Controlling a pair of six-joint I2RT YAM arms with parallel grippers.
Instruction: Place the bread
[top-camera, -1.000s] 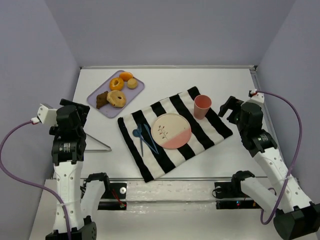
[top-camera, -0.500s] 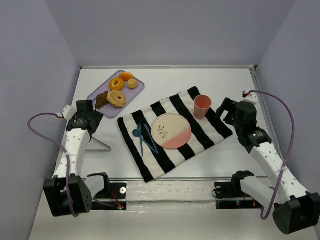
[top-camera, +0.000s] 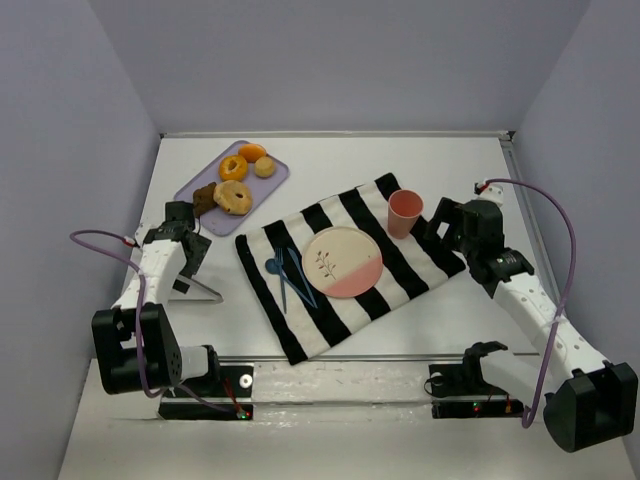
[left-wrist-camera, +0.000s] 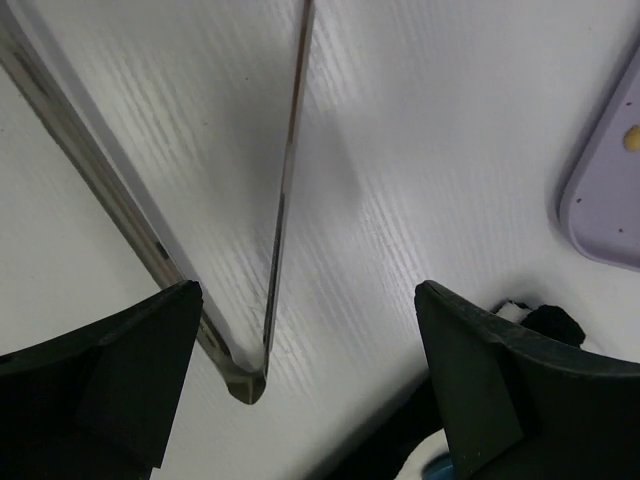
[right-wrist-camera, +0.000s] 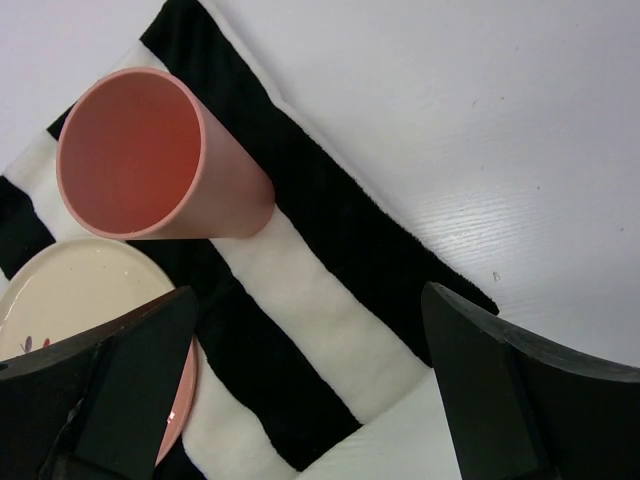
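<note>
Several breads lie on a lavender tray (top-camera: 270, 186) at the far left: a bagel (top-camera: 234, 196), a glazed donut (top-camera: 233, 166), an orange bun (top-camera: 252, 152), a small roll (top-camera: 264, 167) and a brown piece (top-camera: 205, 199). A cream and pink plate (top-camera: 342, 262) sits bare on a striped cloth (top-camera: 400, 275). My left gripper (top-camera: 192, 262) is open and empty, low over metal tongs (left-wrist-camera: 285, 200), just short of the tray's near corner (left-wrist-camera: 610, 200). My right gripper (top-camera: 440, 225) is open and empty above the cloth's right edge (right-wrist-camera: 330, 260), beside a pink cup (right-wrist-camera: 150, 160).
The pink cup (top-camera: 405, 212) stands on the cloth behind the plate. Blue cutlery (top-camera: 285, 275) lies on the cloth left of the plate. The tongs (top-camera: 200, 290) lie on the white table left of the cloth. Walls close in on both sides.
My left arm has dropped from a raised pose almost straight down to the tongs near the tray. My right gripper has moved left towards the cup.
</note>
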